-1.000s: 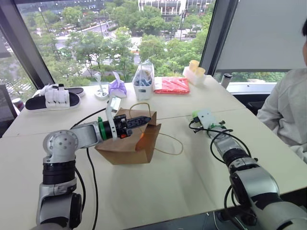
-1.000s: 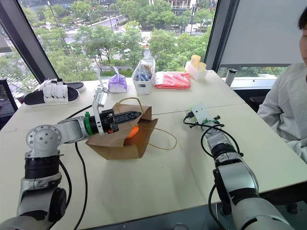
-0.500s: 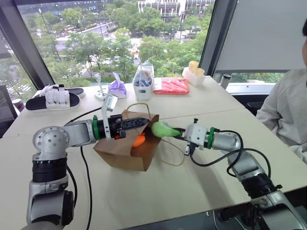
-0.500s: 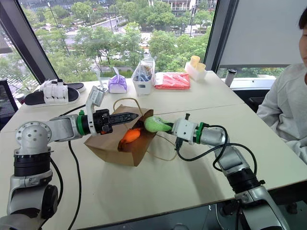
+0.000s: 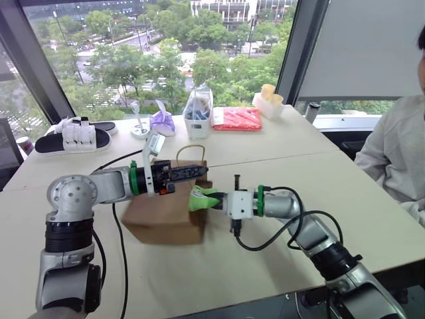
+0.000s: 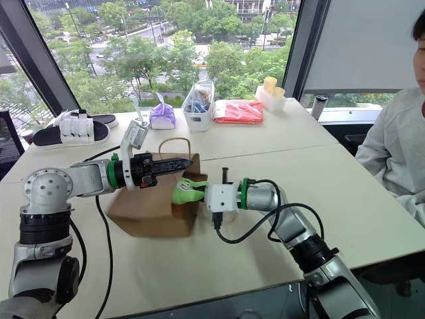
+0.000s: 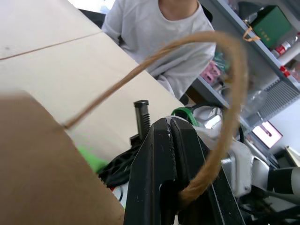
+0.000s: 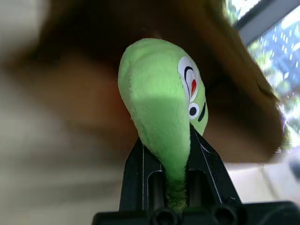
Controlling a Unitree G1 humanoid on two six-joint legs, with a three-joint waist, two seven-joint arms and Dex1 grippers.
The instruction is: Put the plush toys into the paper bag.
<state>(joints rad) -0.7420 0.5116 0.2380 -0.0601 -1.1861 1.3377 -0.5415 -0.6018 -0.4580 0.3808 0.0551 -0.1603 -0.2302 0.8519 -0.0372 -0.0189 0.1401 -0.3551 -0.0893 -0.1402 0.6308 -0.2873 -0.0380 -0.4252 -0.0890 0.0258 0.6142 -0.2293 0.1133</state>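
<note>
Your right gripper [image 5: 211, 199], clamped on the green frog-like plush toy [image 5: 201, 197], sits at the brown kraft paper bag's [image 5: 163, 216] mouth, bag at 9 o'clock, while your left gripper [image 5: 199, 170] pinches its twisted-paper handle [image 5: 192, 149].

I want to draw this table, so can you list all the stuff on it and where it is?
paper bag: one, brown, middle of the table, handle pinched by the left hand
green plush toy: one, held at the bag's opening
sandals: a pair, black and white, far left
purple bundle: one, far side
clear bag: one, blue things inside, far side
red packet: one, far side
person: one, white top, right side
left hand: shut on the bag handle
right hand: shut on the green toy
</note>
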